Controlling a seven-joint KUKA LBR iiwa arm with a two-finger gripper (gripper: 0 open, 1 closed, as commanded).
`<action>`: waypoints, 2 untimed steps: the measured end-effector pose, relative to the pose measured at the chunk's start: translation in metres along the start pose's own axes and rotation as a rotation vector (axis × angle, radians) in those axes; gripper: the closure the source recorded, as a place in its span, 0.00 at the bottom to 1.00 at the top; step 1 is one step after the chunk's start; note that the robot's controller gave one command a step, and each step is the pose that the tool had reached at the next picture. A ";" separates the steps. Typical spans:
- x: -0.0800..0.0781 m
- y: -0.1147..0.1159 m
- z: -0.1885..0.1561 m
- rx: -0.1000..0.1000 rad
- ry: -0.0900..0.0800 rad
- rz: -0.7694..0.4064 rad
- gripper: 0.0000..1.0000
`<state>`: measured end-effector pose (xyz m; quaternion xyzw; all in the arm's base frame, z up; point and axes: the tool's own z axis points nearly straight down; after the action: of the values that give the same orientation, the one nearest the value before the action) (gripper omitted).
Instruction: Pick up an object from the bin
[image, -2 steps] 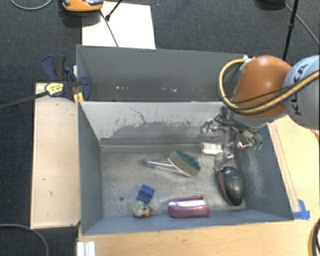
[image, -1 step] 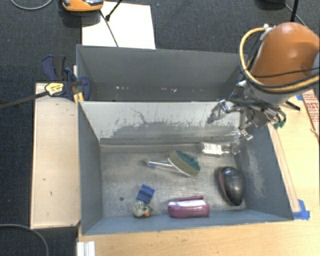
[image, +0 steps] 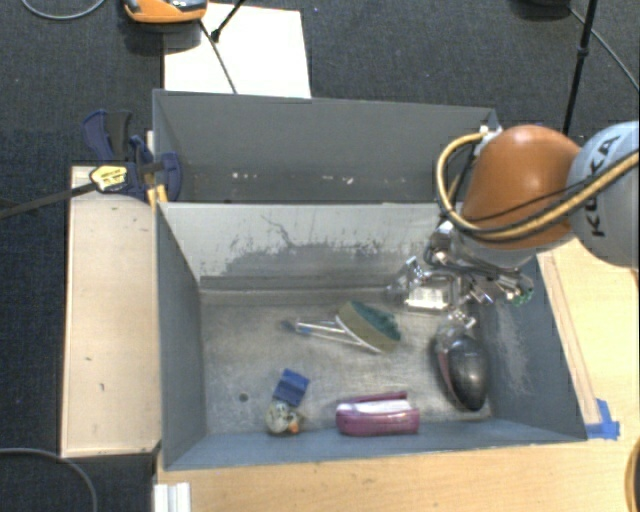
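Observation:
My gripper hangs under the arm's orange dome at the right side of the bin. Just below it a dark grey glossy oval thing, like a computer mouse, lies on the bin floor near the right wall; the gripper's lower end stands right at its upper tip. To the left of the gripper lies a brush with a teal head and a thin pale handle pointing left.
Along the front wall lie a purple oblong thing, a small blue block and a little whitish lump. The arm's dome and cables hide the bin's back right corner.

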<state>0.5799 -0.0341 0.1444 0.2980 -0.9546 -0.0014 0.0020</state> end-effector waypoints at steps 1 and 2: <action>0.021 -0.001 -0.012 0.005 -0.004 -0.281 1.00; 0.009 0.005 -0.012 0.007 -0.006 -0.721 1.00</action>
<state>0.5696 -0.0347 0.1569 0.6157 -0.7880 0.0005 -0.0025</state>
